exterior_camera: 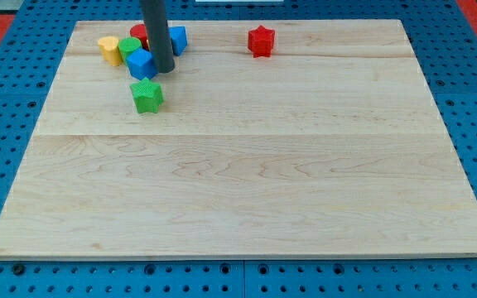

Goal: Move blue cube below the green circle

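The blue cube sits near the board's top left, just below and right of the green circle. My tip rests on the board right beside the cube's right side, touching or nearly touching it. The rod rises out of the view's top and hides part of the blocks behind it.
A yellow block lies left of the green circle. A red block and a second blue block sit behind the rod. A green star lies below the cube. A red star sits at top centre. The wooden board rests on a blue pegboard.
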Motion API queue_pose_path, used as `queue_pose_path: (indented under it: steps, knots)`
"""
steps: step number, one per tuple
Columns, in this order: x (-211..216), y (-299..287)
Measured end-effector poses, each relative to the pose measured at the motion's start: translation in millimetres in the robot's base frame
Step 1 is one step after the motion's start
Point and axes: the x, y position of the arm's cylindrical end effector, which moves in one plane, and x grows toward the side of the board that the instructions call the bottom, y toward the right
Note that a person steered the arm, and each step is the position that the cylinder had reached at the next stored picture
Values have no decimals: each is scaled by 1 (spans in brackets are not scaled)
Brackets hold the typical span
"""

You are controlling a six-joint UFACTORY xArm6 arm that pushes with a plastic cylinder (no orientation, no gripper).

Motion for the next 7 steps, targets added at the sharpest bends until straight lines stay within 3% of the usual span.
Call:
queue_pose_path:
  steps: [7]
  knots:
    - [6,-52]
